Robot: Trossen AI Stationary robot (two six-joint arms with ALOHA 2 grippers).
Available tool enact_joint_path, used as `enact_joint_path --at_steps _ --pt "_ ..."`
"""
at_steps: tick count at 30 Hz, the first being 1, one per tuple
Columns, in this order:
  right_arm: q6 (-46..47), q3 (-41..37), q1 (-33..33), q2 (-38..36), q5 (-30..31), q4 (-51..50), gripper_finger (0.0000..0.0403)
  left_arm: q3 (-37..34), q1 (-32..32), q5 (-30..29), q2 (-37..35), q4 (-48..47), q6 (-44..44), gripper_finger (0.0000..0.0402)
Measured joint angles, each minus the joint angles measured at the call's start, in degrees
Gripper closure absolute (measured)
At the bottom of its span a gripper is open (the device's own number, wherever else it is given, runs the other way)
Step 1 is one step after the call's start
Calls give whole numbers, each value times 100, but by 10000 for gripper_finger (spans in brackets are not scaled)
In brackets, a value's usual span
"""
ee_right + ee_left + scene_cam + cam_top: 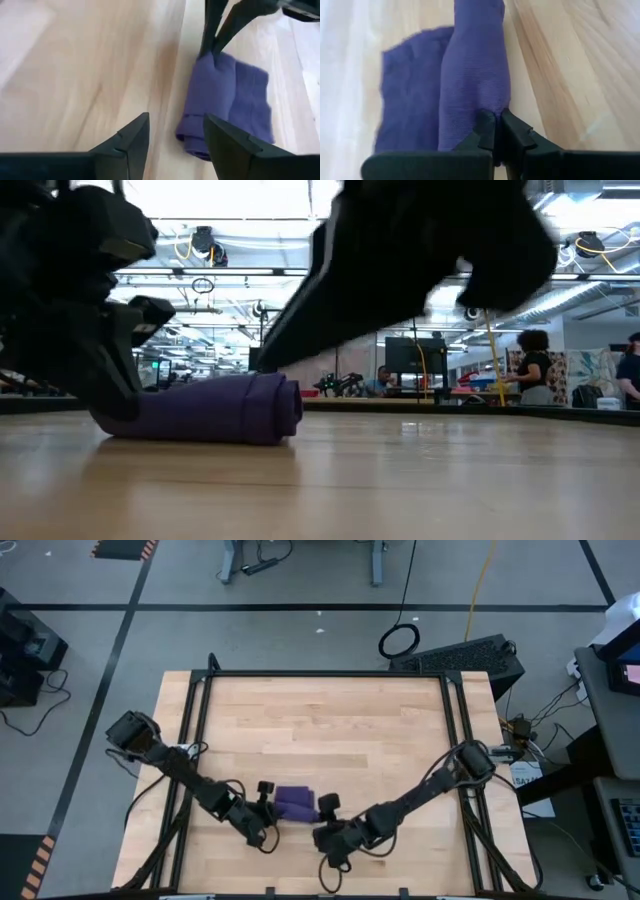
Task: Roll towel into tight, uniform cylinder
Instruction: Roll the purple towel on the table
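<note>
Left gripper (497,125) pinches one end of the towel (295,802), fingers together on the cloth. Right gripper (175,132) hangs just off the other end, fingers apart, holding nothing. Partly rolled, the towel lies near the table's (330,730) front edge.

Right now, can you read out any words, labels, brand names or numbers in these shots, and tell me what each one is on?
None can be read.
The towel shows plain purple cloth with no lettering.
The wooden table has no markings.
The room's screens and wall panels in the low view are too blurred to read.
</note>
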Motion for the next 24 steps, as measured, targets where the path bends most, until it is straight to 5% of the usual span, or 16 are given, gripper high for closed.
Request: enact_joint_path --at_steps 11,24 --pt "-211 -3 -58 365 877 195 233 11 400 626 -7 -57 -310 388" --pt "-574 2 -336 454 571 195 225 15 551 781 -9 -60 -258 389"
